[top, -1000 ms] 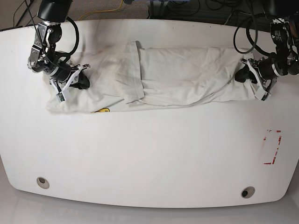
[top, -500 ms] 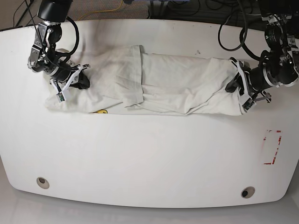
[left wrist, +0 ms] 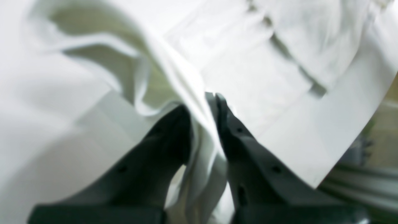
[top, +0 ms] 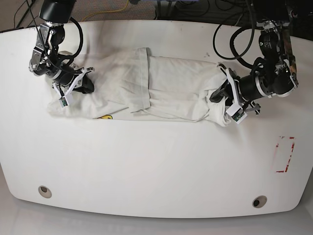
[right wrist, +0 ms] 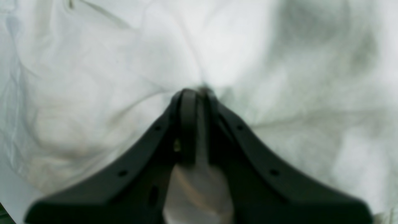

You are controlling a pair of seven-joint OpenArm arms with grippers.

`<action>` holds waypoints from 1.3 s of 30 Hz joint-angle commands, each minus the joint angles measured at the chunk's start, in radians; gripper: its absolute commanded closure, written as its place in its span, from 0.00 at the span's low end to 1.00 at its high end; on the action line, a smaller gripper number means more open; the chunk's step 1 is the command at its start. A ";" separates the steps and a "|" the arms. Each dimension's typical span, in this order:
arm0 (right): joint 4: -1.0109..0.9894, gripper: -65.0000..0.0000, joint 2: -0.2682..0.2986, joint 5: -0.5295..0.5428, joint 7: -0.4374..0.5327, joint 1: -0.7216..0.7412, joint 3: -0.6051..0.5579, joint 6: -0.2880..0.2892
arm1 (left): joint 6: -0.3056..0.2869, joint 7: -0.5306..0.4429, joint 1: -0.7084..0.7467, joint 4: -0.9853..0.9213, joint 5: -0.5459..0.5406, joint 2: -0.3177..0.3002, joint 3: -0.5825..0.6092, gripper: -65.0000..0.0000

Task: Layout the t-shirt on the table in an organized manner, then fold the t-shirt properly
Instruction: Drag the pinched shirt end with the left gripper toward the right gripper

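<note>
I've got the t-shirt stretched lengthwise between my two grippers on the far half of the table, a soft white cotton band, rumpled and creased all along. My left gripper has its matte black jaws pinched tight on a bunched ridge of the cloth; through the left wrist camera the left gripper shows a thin pleat of fabric squeezed between the two tapered fingers, with loose folds draping away ahead of the tips and a flat sheet of the shirt spreading off to one side. The shirt end just at that gripper is gathered into a rounded hump. My right gripper is likewise closed down on the other end of the t-shirt; in the right wrist view the right gripper has its fingertips meeting almost flush, a small nip of cloth caught at the very point, and radiating wrinkles fan outward from it across the slack, matte fabric. Between the two grippers a hemmed band lies folded across the shirt, nearer my right gripper, and a sliver of yellow print peeks out at the near edge below it. The tabletop beneath is glossy and smooth, with a red tape rectangle well to the near side of my left gripper.
</note>
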 commanded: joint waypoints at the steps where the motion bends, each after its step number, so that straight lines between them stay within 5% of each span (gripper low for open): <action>1: -0.014 0.92 0.003 -0.103 -0.129 -0.024 -0.007 -0.017 | -0.001 -0.005 -0.030 -0.017 0.036 0.050 -0.003 0.97; 7: -0.014 0.92 0.003 -0.103 -0.129 -0.024 -0.007 -0.017 | -0.001 -0.007 -0.064 -0.069 0.161 0.152 0.024 0.97; 18: -0.014 0.92 0.003 -0.103 -0.129 -0.024 -0.007 -0.017 | -0.001 -0.012 -0.111 -0.123 0.279 0.241 0.098 0.97; 39: -0.014 0.92 0.003 -0.103 -0.129 -0.020 -0.007 -0.017 | -0.001 -0.012 -0.183 -0.235 0.354 0.304 0.119 0.97</action>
